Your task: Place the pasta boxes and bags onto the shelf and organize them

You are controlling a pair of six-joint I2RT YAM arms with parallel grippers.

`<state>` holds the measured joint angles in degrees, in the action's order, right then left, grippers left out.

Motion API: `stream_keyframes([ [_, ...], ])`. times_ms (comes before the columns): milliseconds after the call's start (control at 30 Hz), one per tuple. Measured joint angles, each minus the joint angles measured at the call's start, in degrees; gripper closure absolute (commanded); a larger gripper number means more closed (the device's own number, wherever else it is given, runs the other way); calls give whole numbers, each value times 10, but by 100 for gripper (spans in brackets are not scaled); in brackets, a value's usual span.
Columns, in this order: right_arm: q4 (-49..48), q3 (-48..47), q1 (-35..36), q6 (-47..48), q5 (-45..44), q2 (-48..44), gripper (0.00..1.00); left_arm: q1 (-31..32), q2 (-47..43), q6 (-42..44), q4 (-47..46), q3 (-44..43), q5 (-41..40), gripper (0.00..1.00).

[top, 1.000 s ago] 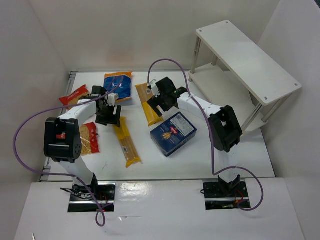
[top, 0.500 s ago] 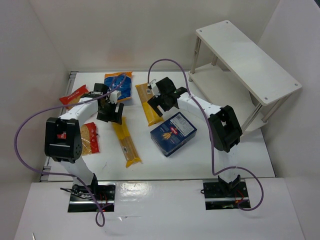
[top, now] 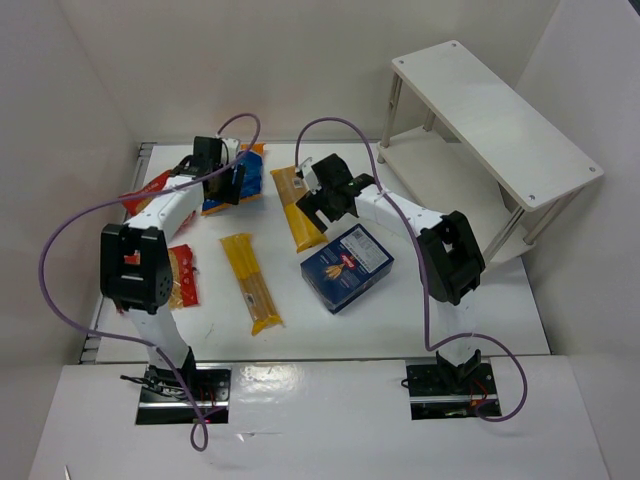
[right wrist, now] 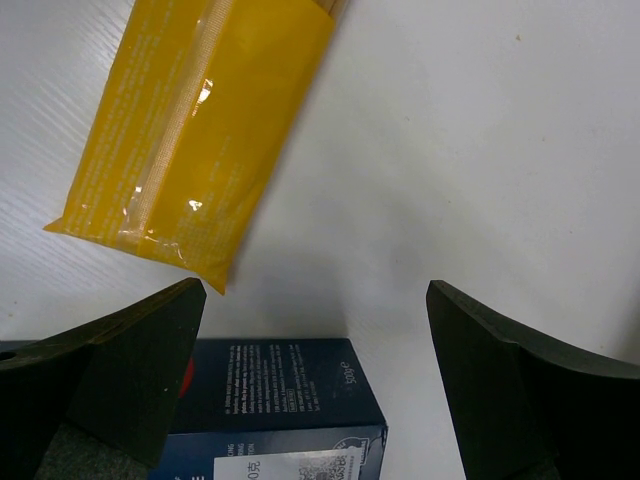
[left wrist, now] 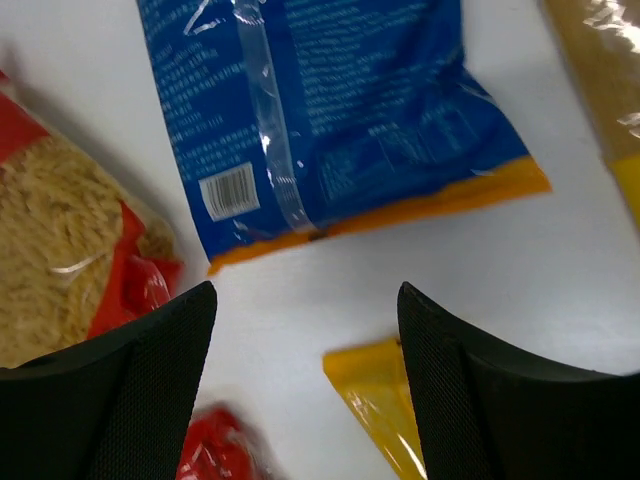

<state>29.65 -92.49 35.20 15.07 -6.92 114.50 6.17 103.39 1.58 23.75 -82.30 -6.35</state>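
The dark blue pasta box (top: 347, 267) lies flat mid-table; its near face shows in the right wrist view (right wrist: 280, 410). My right gripper (top: 318, 205) is open and empty (right wrist: 312, 300), over bare table between the box and one yellow spaghetti packet (top: 297, 208) (right wrist: 190, 140). My left gripper (top: 226, 190) is open and empty (left wrist: 305, 300), just short of the orange end of the blue bag (top: 235, 172) (left wrist: 320, 110). The second yellow packet (top: 252, 282) shows its end (left wrist: 385, 400). One red bag (top: 178, 278) lies near left, another (left wrist: 60, 260) under my left arm. The white shelf (top: 495, 120) stands far right.
White walls close in the table on the left, back and right. A purple cable (top: 60, 250) loops off each arm. The shelf's lower board (top: 450, 190) lies behind my right arm.
My left gripper has moved away from the top of the near yellow packet toward the far side, to the blue bag's near end. The right arm has barely moved.
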Motion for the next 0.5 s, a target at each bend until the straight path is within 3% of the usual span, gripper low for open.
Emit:
stream_keyframes([
  [233,0,1,0,22,-17,-1,0,15,85,48,-36,-7,-69,21],
  [500,0,3,0,44,-36,-7,0,52,94,106,-106,34,-131,18],
])
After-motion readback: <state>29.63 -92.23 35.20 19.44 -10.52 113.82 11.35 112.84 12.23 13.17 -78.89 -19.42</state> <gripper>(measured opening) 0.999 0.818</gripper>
